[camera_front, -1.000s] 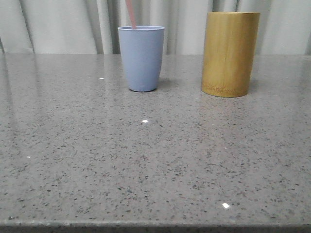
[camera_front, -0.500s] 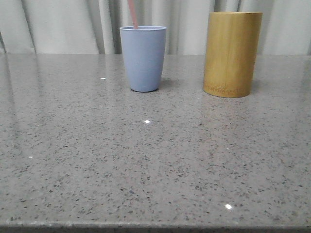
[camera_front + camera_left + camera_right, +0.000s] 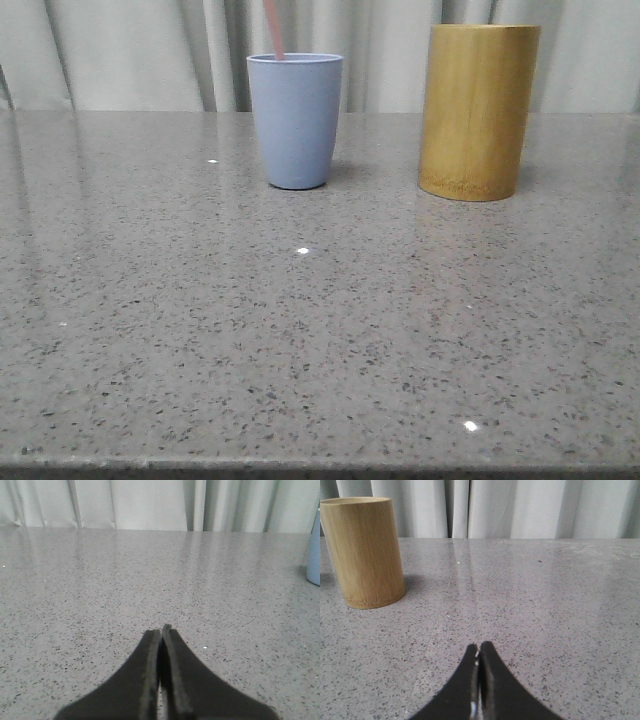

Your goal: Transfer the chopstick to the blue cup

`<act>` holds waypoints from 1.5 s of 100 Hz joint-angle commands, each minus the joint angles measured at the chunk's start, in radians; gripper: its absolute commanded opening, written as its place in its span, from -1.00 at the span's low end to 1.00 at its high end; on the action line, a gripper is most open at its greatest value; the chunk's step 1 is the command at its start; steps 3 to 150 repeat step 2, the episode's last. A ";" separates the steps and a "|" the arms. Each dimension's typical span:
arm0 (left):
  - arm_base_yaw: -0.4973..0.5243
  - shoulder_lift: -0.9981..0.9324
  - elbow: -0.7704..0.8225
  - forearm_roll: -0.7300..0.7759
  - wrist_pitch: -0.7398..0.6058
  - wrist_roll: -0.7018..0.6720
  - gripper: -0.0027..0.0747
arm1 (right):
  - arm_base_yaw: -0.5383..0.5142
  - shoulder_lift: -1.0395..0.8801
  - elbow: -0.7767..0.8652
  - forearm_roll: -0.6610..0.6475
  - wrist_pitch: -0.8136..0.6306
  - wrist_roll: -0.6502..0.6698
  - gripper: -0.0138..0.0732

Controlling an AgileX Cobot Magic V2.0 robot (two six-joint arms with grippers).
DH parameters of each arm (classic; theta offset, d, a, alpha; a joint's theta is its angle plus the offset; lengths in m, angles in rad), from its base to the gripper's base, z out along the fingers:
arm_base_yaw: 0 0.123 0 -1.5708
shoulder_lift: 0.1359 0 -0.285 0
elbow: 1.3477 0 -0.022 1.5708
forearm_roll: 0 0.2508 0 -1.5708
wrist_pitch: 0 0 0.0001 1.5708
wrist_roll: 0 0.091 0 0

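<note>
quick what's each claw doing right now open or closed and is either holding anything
Left claw: closed, holding nothing.
Right claw: closed, holding nothing.

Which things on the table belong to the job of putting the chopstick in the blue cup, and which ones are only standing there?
Belong to the job:
- chopstick, already standing in the cup
- blue cup

Only standing there:
- bamboo holder, to the right of the cup and apart from it
- grey table
</note>
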 commanded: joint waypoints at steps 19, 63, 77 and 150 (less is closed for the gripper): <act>0.002 -0.035 0.009 0.001 -0.083 -0.005 -0.98 | -0.006 -0.021 0.001 -0.011 -0.068 0.001 -0.92; 0.002 -0.035 0.009 0.001 -0.083 -0.005 -0.98 | -0.006 -0.021 0.001 -0.011 -0.068 0.001 -0.92; 0.002 -0.035 0.009 0.001 -0.083 -0.005 -0.98 | -0.006 -0.021 0.001 -0.011 -0.068 0.001 -0.92; 0.002 -0.035 0.009 0.001 -0.083 -0.005 -0.98 | -0.006 -0.021 0.001 -0.011 -0.068 0.001 -0.92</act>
